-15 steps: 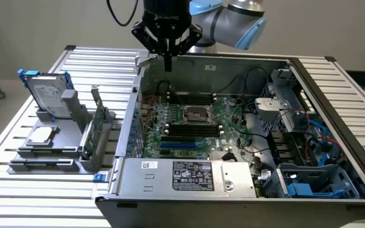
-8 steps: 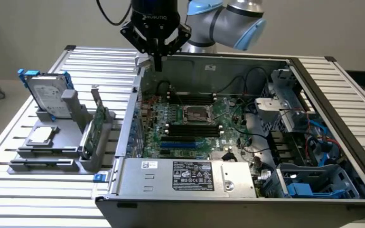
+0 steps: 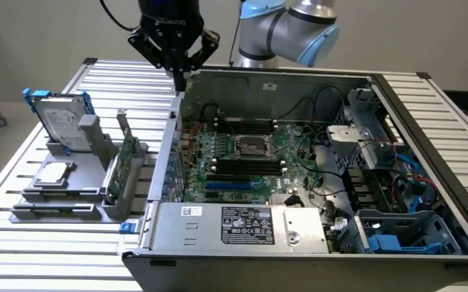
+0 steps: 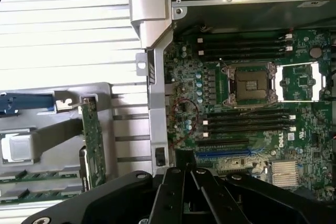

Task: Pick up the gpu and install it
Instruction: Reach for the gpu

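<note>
Jaws narrow and empty, the tool [image 3: 182, 83] is hovering apart from the gpu [image 3: 121, 163], which is standing on edge: probably light, stiff, fragile, best pinched across its upper edge.

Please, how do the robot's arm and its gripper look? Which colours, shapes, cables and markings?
The arm has rounded silver-grey segments with light blue joint caps. The gripper is black, with angular linked fingers that taper to a narrow tip. Its body carries small pale lettering that I cannot read. A thin black cable curves away beside its top.
</note>
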### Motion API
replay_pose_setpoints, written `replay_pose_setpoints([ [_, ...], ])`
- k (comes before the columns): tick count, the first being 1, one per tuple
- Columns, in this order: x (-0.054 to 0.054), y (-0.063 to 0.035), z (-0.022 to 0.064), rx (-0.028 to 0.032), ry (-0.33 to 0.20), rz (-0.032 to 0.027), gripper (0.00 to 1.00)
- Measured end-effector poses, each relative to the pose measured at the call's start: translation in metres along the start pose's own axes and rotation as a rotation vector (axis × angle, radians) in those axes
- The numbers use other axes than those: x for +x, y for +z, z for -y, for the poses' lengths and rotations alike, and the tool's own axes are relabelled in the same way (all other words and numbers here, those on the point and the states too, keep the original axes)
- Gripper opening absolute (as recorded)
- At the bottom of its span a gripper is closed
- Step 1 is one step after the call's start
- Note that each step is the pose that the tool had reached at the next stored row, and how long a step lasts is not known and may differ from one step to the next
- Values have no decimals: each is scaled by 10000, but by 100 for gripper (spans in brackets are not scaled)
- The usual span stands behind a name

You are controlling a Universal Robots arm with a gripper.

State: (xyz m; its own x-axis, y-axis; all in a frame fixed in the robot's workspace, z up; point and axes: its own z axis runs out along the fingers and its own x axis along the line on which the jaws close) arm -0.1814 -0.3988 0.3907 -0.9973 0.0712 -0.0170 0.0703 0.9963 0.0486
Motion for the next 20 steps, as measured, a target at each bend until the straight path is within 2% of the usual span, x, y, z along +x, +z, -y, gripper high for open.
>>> replay_pose_setpoints([
  [20, 910, 21, 66, 0, 0, 0, 11],
])
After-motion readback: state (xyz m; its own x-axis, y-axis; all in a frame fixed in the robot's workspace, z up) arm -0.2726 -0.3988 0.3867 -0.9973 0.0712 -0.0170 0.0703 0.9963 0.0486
